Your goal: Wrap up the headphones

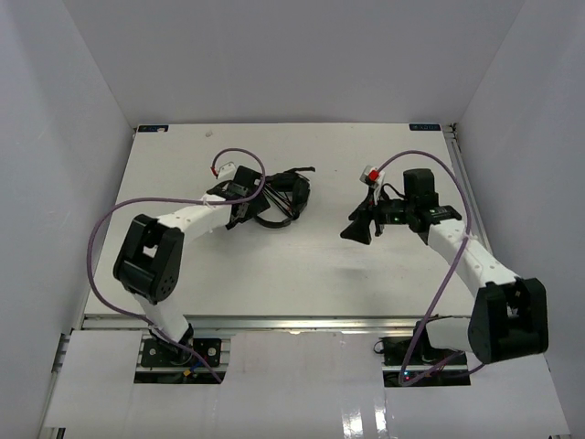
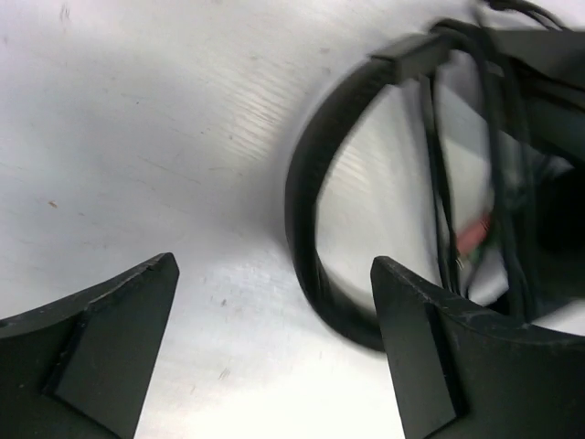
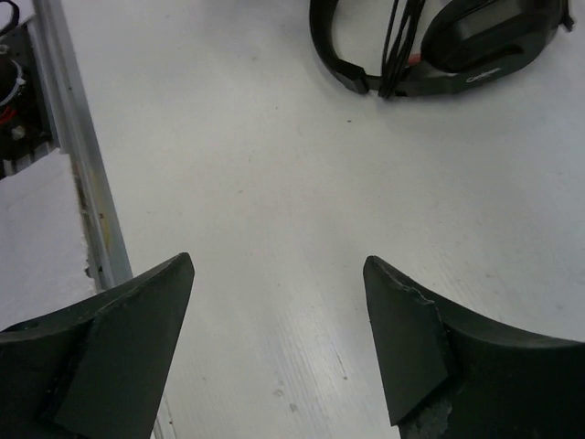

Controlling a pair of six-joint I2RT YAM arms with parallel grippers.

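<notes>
The black headphones (image 1: 281,199) lie on the white table left of centre, their thin cord wound across the band. In the left wrist view the headband (image 2: 306,197) arcs just ahead of my right finger, with cord strands (image 2: 498,155) crossing it. My left gripper (image 1: 249,207) is open and empty, right beside the headband (image 2: 274,265). My right gripper (image 1: 356,229) is open and empty over bare table, well right of the headphones. The right wrist view (image 3: 279,265) shows the headphones (image 3: 439,46) far ahead.
White walls enclose the table on three sides. A metal rail (image 3: 78,155) runs along the table's near edge. Purple cables (image 1: 105,229) loop from both arms. The tabletop (image 1: 302,274) between the arms is bare except for the headphones.
</notes>
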